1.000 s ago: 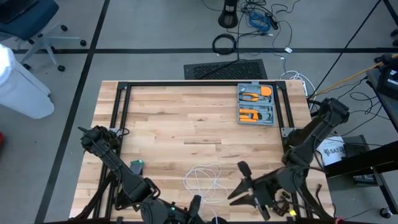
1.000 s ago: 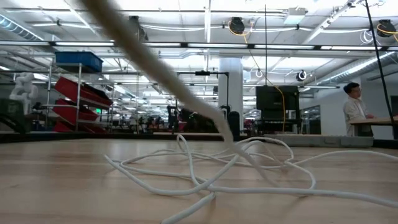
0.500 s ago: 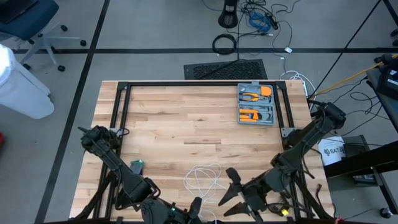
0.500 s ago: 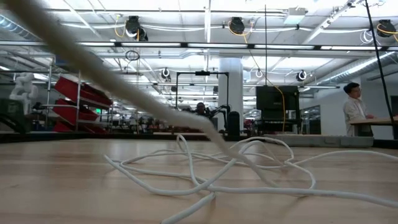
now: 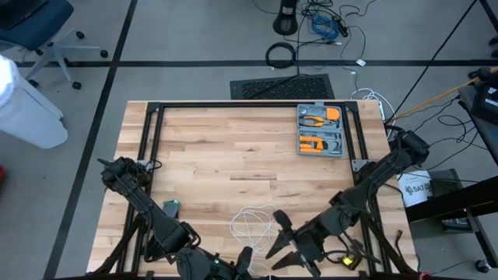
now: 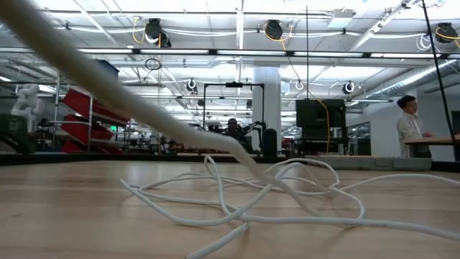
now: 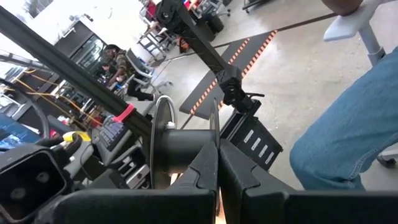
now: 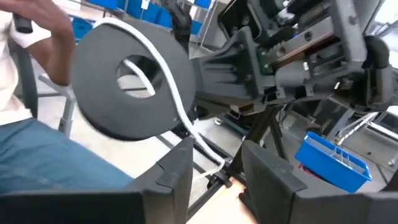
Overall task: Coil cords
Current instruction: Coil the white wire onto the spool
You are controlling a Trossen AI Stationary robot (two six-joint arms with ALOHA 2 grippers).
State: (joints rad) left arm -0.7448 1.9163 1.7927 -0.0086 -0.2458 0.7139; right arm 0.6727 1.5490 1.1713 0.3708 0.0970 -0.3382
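From above, one wooden table (image 5: 226, 155) carried one loose white cord (image 5: 253, 225) lying in tangled loops near its front edge, between the two arms. One grey tool case (image 5: 320, 130) with orange-handled tools sat toward the far right of the table, well apart from the cord. The right gripper (image 5: 282, 241) hung just beside the cord's right side, its two fingers spread apart and holding nothing. The left gripper (image 5: 246, 260) sat at the table's front edge, just below the cord. At table height, the one cord (image 6: 244, 194) sprawled across the wood in several overlapping loops, and one strand rose from the pile up toward the camera. One person (image 6: 411, 129) stood far off in the room behind. Past the left wrist, the two fingers (image 7: 205, 171) were pressed together on the rim of one dark spool (image 7: 180, 146), holding it. Past the right wrist, the two fingers (image 8: 177, 165) stood apart, and a strand of cord (image 8: 168, 81) ran over one dark spool (image 8: 134, 81) on the left arm.
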